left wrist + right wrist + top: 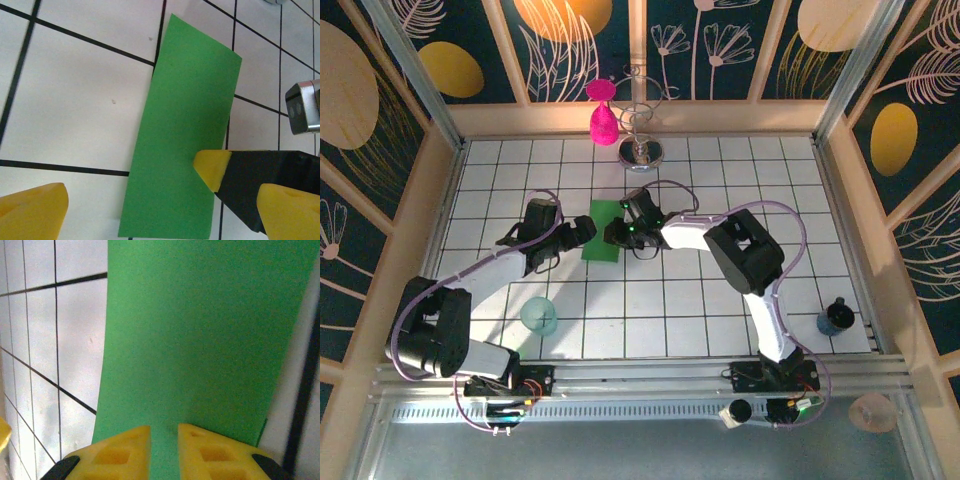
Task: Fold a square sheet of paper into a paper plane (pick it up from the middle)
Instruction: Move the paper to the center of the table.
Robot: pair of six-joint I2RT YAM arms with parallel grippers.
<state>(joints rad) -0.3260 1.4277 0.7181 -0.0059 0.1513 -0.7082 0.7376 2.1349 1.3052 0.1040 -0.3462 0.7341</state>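
— What sort of place do you work in?
— A lab test cell: I'm bolted to an aluminium rail [640,375] at the near edge of a white gridded table [720,320], boxed in by flower-printed wall panels [720,45].

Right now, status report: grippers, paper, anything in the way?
Left gripper open beside square sheet of paper. Right gripper nearly closed, tips on it; grip unclear. Sheet folded to a rectangle. Teal cup well apart.
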